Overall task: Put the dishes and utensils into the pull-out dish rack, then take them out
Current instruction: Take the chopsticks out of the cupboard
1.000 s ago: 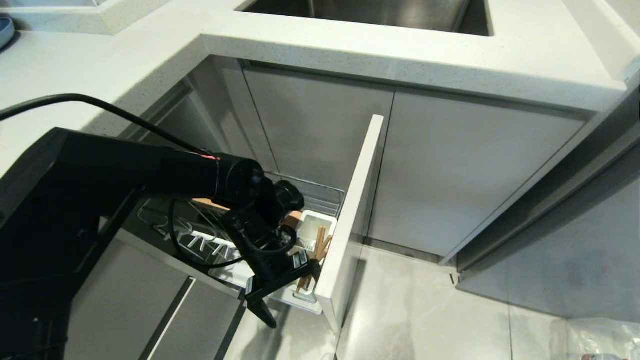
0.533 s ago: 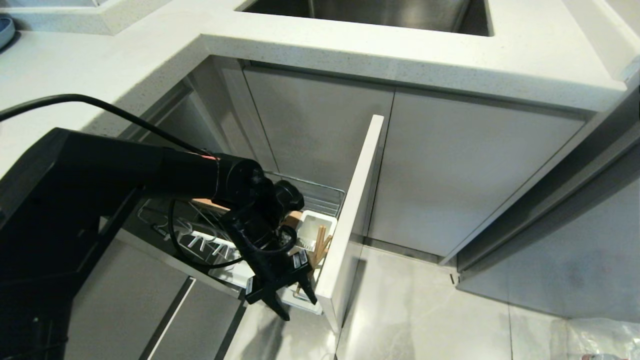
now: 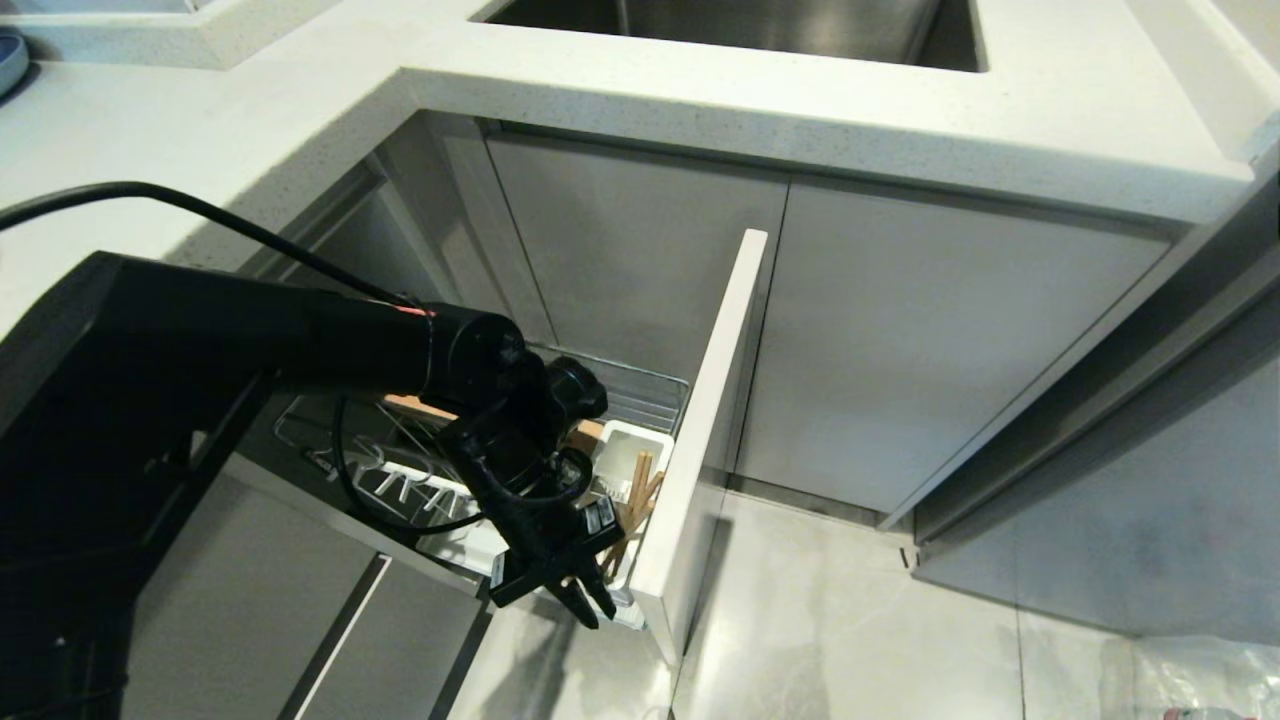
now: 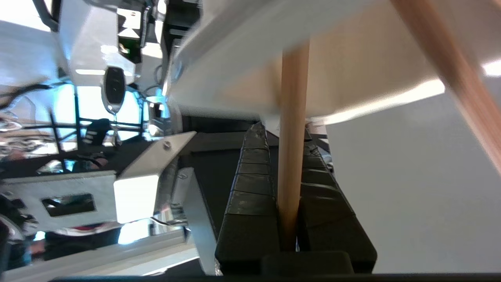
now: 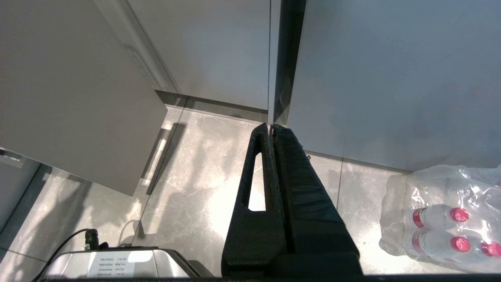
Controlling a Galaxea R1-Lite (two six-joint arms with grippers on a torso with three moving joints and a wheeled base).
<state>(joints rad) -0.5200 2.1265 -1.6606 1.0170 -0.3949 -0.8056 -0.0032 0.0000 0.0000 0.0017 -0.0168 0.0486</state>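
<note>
The pull-out dish rack stands drawn out from the lower cabinet behind its pale front panel. In its white utensil cup lean the wooden chopsticks. My left gripper hangs at the cup's near side, pointing down. In the left wrist view that gripper is shut on one chopstick, while the other chopstick slants free beside it. My right gripper is shut, holds nothing and is parked above the floor. The dishes and the spoon are out of view.
A pale countertop with a steel sink overhangs the rack. A blue plate's edge shows at the far left of the counter. A shrink-wrapped pack of water bottles lies on the tiled floor.
The left gripper's fingers have come together from wide open onto a chopstick. The arm has stayed in place. The right arm has not moved.
</note>
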